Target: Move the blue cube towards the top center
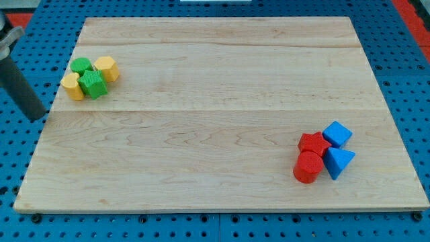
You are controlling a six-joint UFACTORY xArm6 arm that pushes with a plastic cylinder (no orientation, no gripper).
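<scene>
The blue cube [337, 133] sits at the view's lower right on the wooden board [215, 128], at the top right of a tight cluster. It touches a red star-shaped block [314, 143] on its left and a blue triangular block [339, 162] below it. A red cylinder [308, 167] stands at the cluster's bottom left. My tip [35, 115] is at the view's far left, just off the board's left edge, far from the blue cube. The rod slants up to the top left corner.
A second cluster lies at the board's upper left, near my tip: a green cylinder [82, 65], a yellow hexagonal block [106, 68], a yellow block [73, 87] and a green block [94, 85]. A blue pegboard [403, 60] surrounds the board.
</scene>
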